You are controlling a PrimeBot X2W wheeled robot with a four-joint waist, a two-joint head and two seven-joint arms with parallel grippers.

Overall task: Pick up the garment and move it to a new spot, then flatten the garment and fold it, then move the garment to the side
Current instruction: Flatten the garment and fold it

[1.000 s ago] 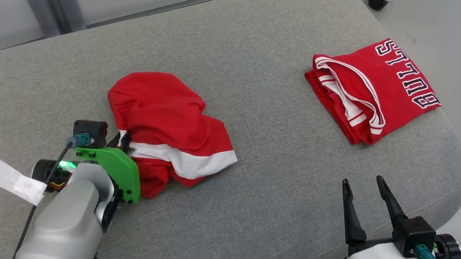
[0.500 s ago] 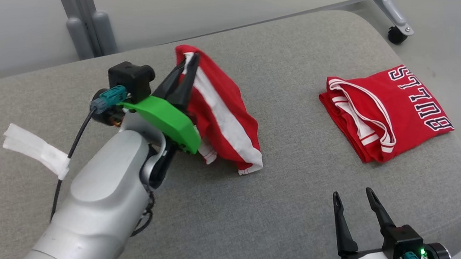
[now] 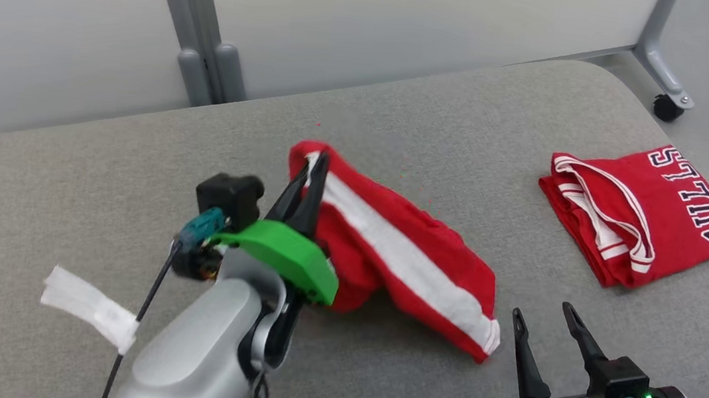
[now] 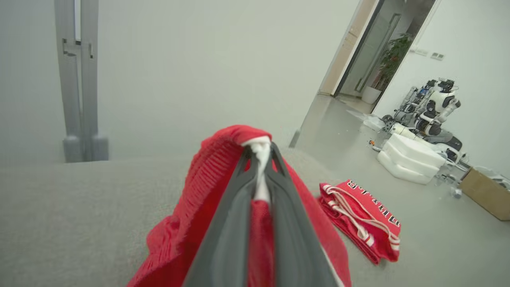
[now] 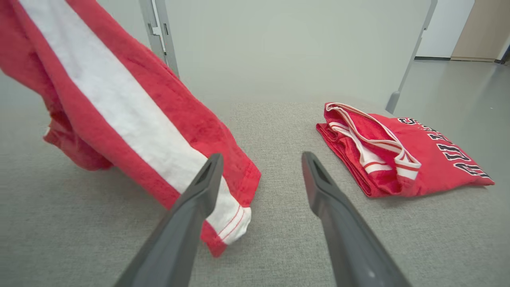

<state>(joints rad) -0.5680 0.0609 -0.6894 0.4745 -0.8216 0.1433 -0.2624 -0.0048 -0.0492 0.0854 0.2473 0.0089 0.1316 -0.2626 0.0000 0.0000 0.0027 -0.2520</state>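
Observation:
The garment [image 3: 401,258] is red cloth with a broad white stripe. It hangs lifted above the grey cushioned surface [image 3: 94,196], trailing down to the right. My left gripper [image 3: 316,158] is shut on the garment's upper edge. In the left wrist view the two fingers pinch a white hem [image 4: 261,145] with red cloth [image 4: 191,223] draped around them. My right gripper [image 3: 542,310] stands open at the lower right, just right of the garment's hanging end [image 5: 223,219]. Nothing lies between its fingers [image 5: 207,187].
A folded red jersey [image 3: 646,219] with dark lettering lies at the right end of the surface [image 5: 279,131]. A white tag [image 3: 88,312] hangs from my left arm's cable. Grey frame posts [image 3: 204,55] stand behind the surface. The surface's edge curves down at the right.
My left gripper has lifted the garment off the surface and carried it right, so it now hangs stretched out. The head camera has shifted. The right gripper stays open.

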